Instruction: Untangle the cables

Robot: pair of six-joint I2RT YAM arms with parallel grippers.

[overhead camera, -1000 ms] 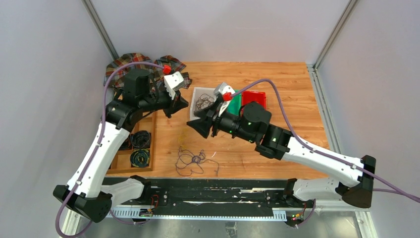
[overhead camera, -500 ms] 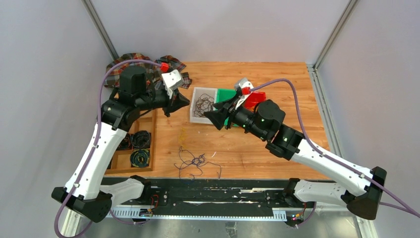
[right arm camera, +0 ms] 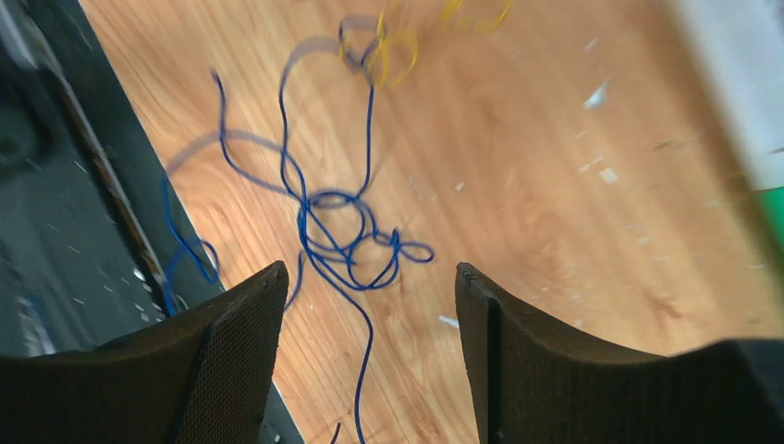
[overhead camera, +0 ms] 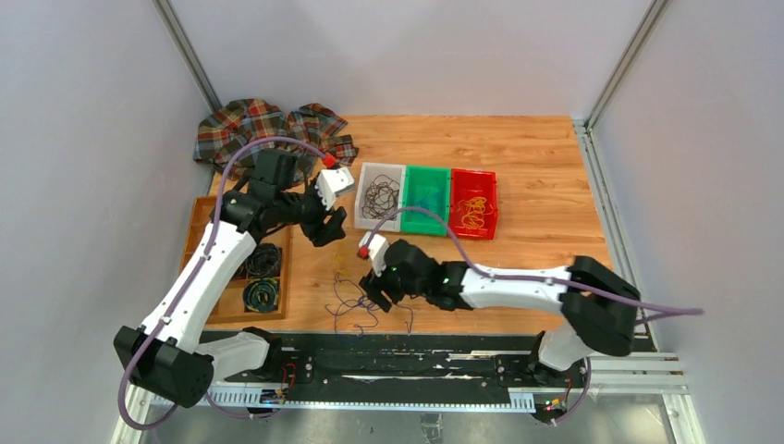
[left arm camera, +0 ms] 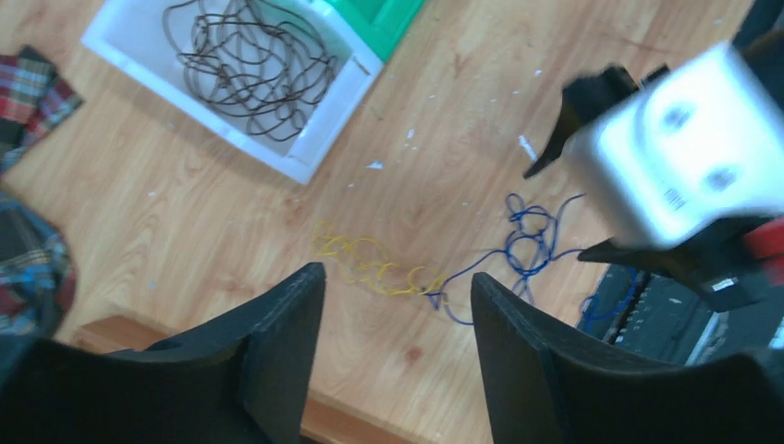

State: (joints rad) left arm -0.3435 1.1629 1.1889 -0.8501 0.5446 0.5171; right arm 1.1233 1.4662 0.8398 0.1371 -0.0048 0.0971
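Wooden table (overhead camera: pixel 527 148), white bin (overhead camera: pixel 361 196) holding dark cables (overhead camera: pixel 380 196)

Robotics lab test cell: wooden table (overhead camera: pixel 536 148), grey walls (overhead camera: pixel 83 139), metal posts (overhead camera: pixel 189 55); two robot arms (overhead camera: pixel 199 277) bolted at 6 o'clock; coloured bins (overhead camera: pixel 425 190) toward 12.

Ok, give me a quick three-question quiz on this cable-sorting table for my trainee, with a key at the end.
1. True or false: the white bin holds dark wires.
2. Pick one: the right arm's jaws stand open over a tangle on the table. What colour is it? A red, B blue, C green.
3. Fill in the colour: the bin holding the yellow-orange wires is ___.
Key: 1 true; 2 B; 3 red.
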